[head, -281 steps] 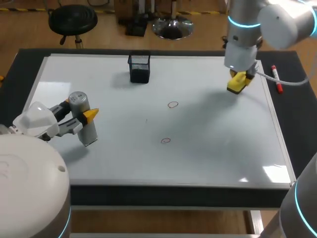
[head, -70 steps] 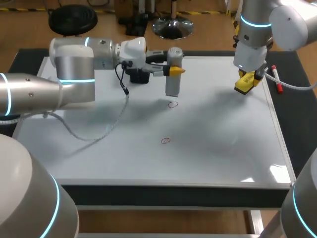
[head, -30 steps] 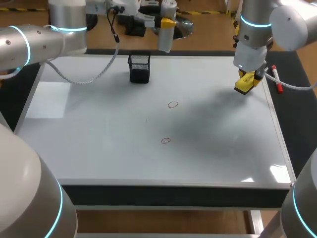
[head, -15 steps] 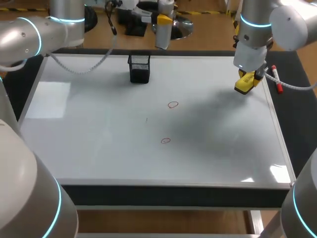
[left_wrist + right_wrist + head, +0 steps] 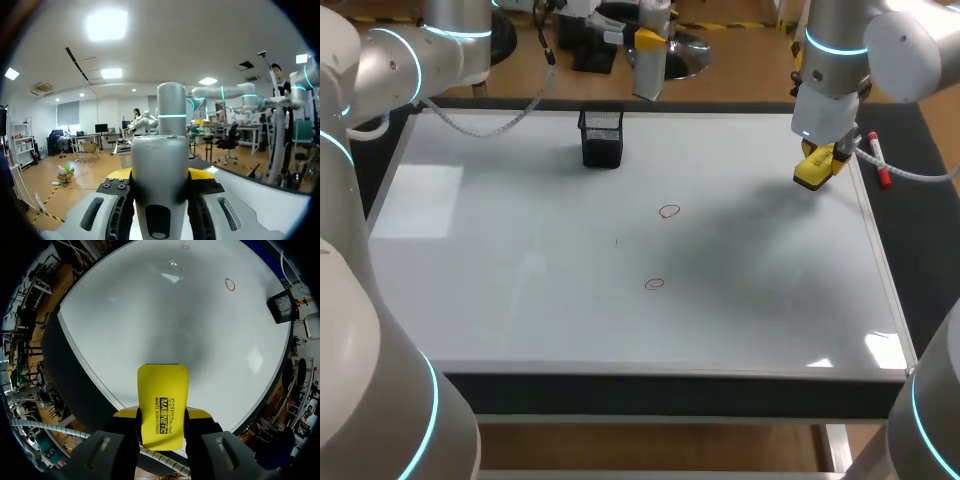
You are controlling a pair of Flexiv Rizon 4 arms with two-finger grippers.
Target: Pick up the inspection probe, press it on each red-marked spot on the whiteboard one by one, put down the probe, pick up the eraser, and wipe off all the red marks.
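The grey cylindrical probe (image 5: 650, 62) hangs high beyond the far edge of the whiteboard (image 5: 520, 260), with my left gripper (image 5: 644, 40) shut on it. In the left wrist view the probe (image 5: 171, 150) stands upright between the yellow-tipped fingers (image 5: 120, 174) of that gripper (image 5: 161, 176). Two small red circles, one (image 5: 668, 211) above the other (image 5: 654, 283), sit mid-board. My right gripper (image 5: 817, 160) hovers over the board's far right, shut on the yellow eraser (image 5: 812, 172). From its wrist, the eraser (image 5: 162, 410) fills the gripper (image 5: 162, 416), and both red marks (image 5: 230, 284) (image 5: 185, 247) show far ahead.
A black mesh holder (image 5: 601, 138) stands near the board's far edge, left of centre, also seen from the right wrist (image 5: 282, 306). A red marker (image 5: 878, 160) lies on the dark table just right of the board.
My left arm has carried the probe up and away from the upper red mark to beyond the far edge, drifting only slightly in the last second. The right arm has stayed put.
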